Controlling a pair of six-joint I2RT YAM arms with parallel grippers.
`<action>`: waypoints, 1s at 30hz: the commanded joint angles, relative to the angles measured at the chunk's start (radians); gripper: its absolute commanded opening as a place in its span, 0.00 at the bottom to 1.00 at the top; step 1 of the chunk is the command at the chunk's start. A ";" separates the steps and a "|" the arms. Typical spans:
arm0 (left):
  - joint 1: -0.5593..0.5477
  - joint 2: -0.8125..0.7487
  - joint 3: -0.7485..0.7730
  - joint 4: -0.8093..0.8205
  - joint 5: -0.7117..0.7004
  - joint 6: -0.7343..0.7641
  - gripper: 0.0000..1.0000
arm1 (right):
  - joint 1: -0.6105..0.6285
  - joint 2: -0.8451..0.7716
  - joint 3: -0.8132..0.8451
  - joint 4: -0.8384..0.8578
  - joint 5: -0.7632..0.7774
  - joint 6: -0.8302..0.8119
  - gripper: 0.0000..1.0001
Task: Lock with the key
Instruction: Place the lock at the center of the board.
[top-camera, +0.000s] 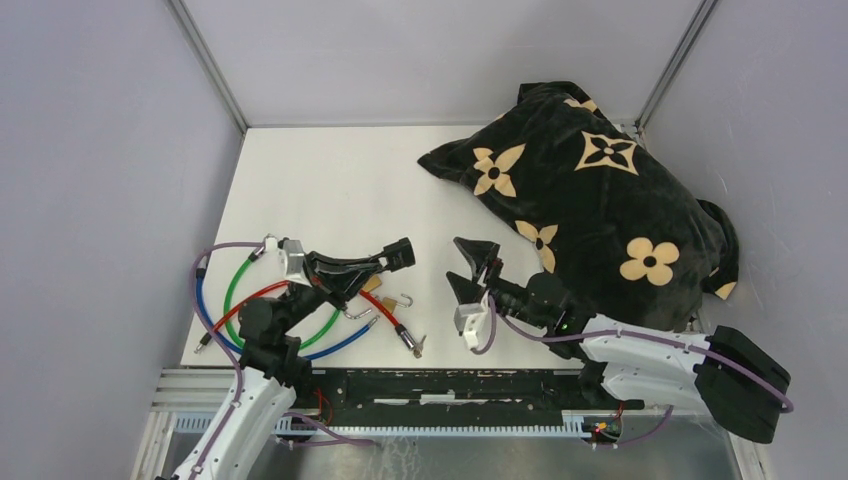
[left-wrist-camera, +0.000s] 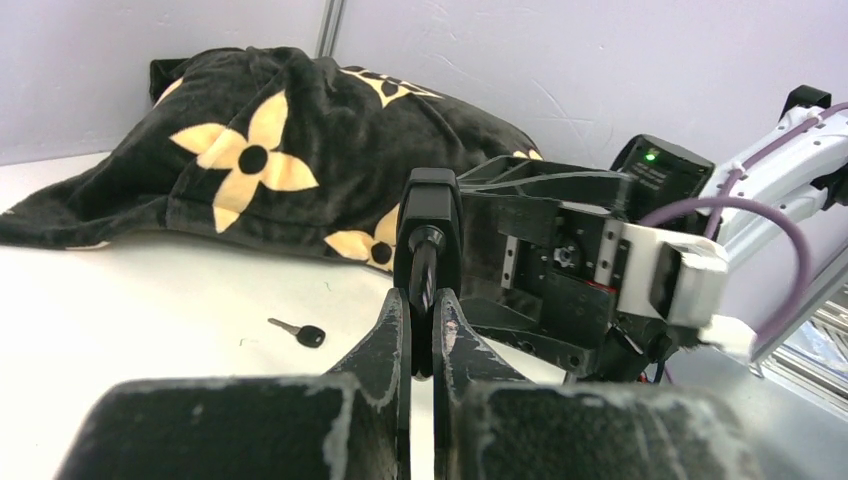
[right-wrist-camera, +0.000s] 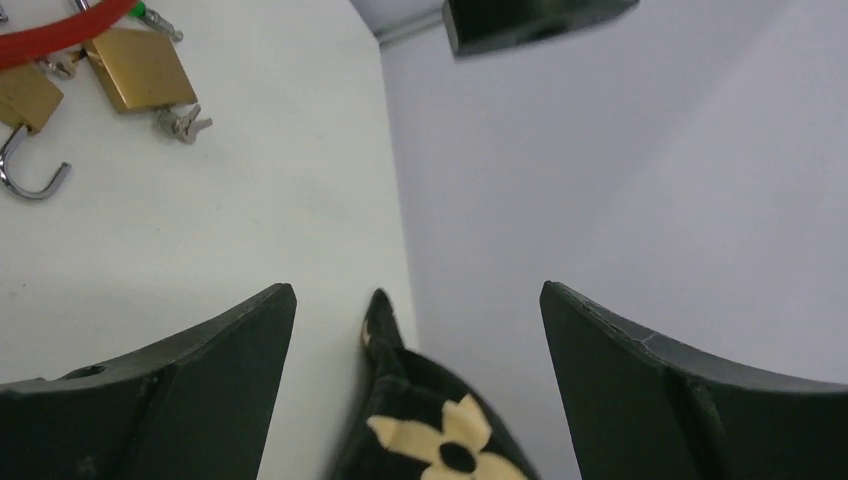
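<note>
Left fingers (left-wrist-camera: 388, 335) clenched on a black capped piece (left-wrist-camera: 428, 215). Right fingers (right-wrist-camera: 200, 370) spread apart. Square brass padlock (right-wrist-camera: 140, 68) lies near the desk's (top-camera: 330, 180) front edge.

The padlock (right-wrist-camera: 138, 68) looks shiny brass, the cushion (top-camera: 600, 190) plush cloth, the table (top-camera: 330, 190) matt.

Table: white and matt (top-camera: 330, 190), lit evenly, with only soft shadows on it.
Back wall: a pale grey panel (top-camera: 440, 60) stood at the far edge of the table.
Left wall: a grey panel (top-camera: 90, 200) ran along the table's left edge.
Right wall: a grey panel (top-camera: 780, 150) closed the table's right edge.
Corner posts: metal profiles (top-camera: 210, 65) rose from the table's far corners.
Cushion: black with beige flowers (top-camera: 600, 200), it lay on the table's far right part.
</note>
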 joint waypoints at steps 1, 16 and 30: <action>0.006 0.001 0.015 0.074 -0.026 -0.051 0.02 | 0.110 0.022 0.090 0.046 0.050 -0.323 0.98; 0.006 -0.004 0.017 0.068 -0.025 -0.035 0.02 | 0.249 0.264 0.433 -0.236 0.140 -0.509 0.98; 0.006 -0.002 0.013 0.067 -0.025 -0.031 0.02 | 0.267 0.337 0.548 -0.313 0.205 -0.351 0.42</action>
